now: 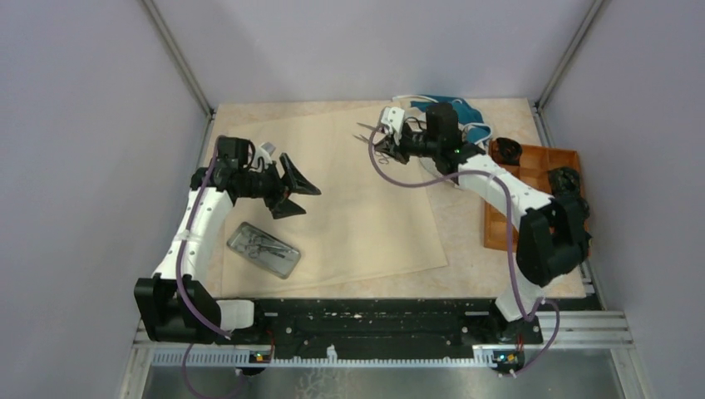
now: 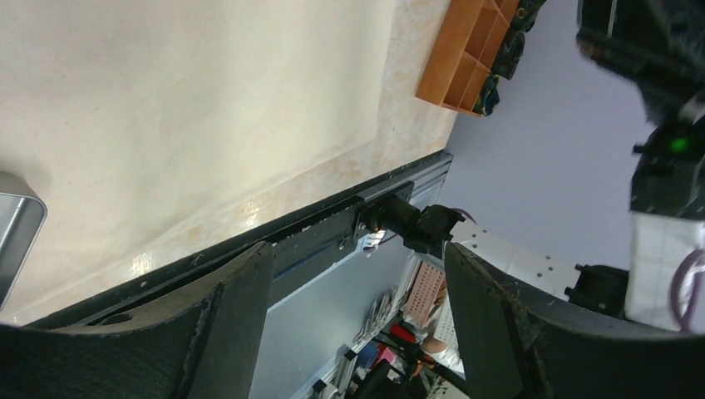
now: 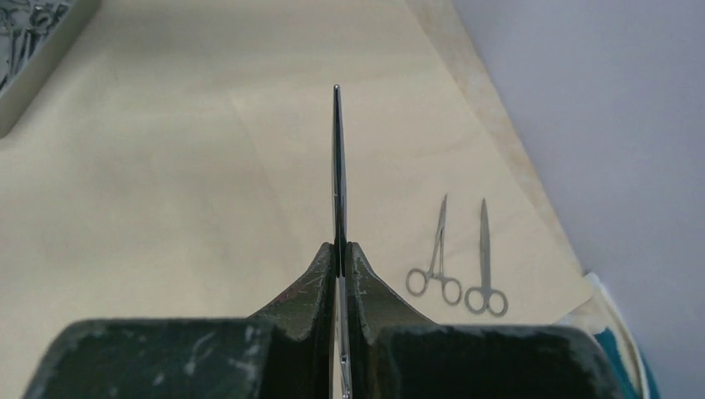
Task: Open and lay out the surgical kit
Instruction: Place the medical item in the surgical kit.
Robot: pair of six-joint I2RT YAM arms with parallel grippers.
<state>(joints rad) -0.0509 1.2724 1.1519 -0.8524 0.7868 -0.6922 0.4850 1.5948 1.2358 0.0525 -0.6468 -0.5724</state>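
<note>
The beige cloth wrap (image 1: pixel 357 208) lies spread flat over the table. On its near-left part sits the small steel tray (image 1: pixel 263 249) with thin silver instruments inside. My left gripper (image 1: pixel 309 199) hovers high above the table, beyond the tray, open and empty; in the left wrist view its fingers (image 2: pixel 224 324) stand wide apart, and the tray's corner (image 2: pixel 17 233) shows at the left edge. My right gripper (image 3: pixel 340 247) is shut on a thin silver instrument (image 3: pixel 337 166), seen edge-on over the far part of the cloth. Two ring-handled instruments (image 3: pixel 436 249) (image 3: pixel 485 258) lie side by side on the cloth behind and partly beneath it.
An orange-brown compartment tray (image 1: pixel 532 191) holding dark items stands at the right edge, partly under the right arm. Teal-and-white fabric (image 1: pixel 470 116) lies at the back right behind the right wrist. Grey walls close in the left, right and back sides.
</note>
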